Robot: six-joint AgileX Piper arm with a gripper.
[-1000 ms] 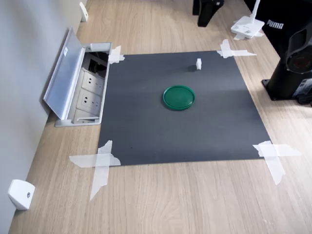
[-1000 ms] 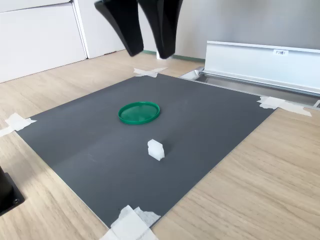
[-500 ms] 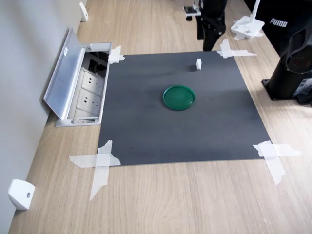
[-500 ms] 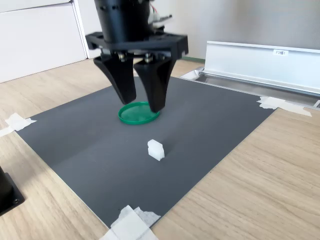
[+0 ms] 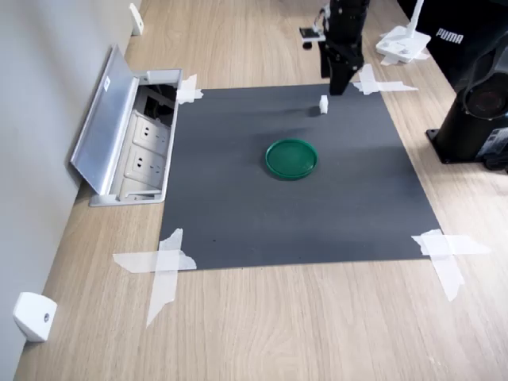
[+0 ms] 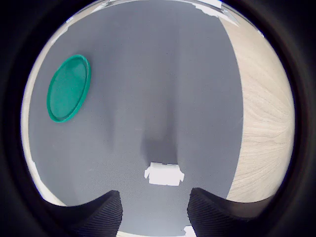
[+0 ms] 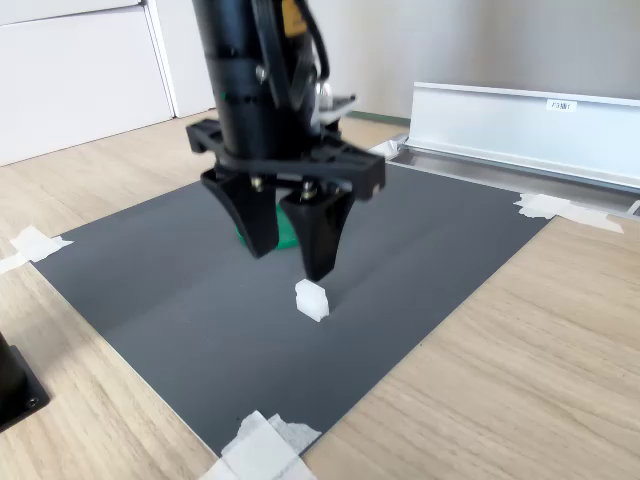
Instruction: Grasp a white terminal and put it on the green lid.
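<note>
The white terminal (image 5: 323,104) stands upright on the black mat (image 5: 238,214), near its far edge in the first exterior view. The green lid (image 5: 291,158) lies flat near the mat's middle. My gripper (image 5: 337,79) hangs open just above the terminal and holds nothing. In the second exterior view the gripper (image 7: 290,258) has its fingertips slightly above and behind the terminal (image 7: 311,299) and hides most of the lid (image 7: 287,232). The wrist view shows the terminal (image 6: 164,174) just ahead of the two fingers (image 6: 101,210), with the lid (image 6: 68,88) further off to one side.
An open socket box with a silver flap (image 5: 119,131) sits beside the mat at the first exterior view's left. White tape (image 5: 163,266) holds the mat's corners. A black stand (image 5: 476,103) is at the first exterior view's right, a white wedge (image 5: 33,315) at its lower left.
The gripper has come down from high above the mat to just over the terminal, still open. The terminal and lid have not moved.
</note>
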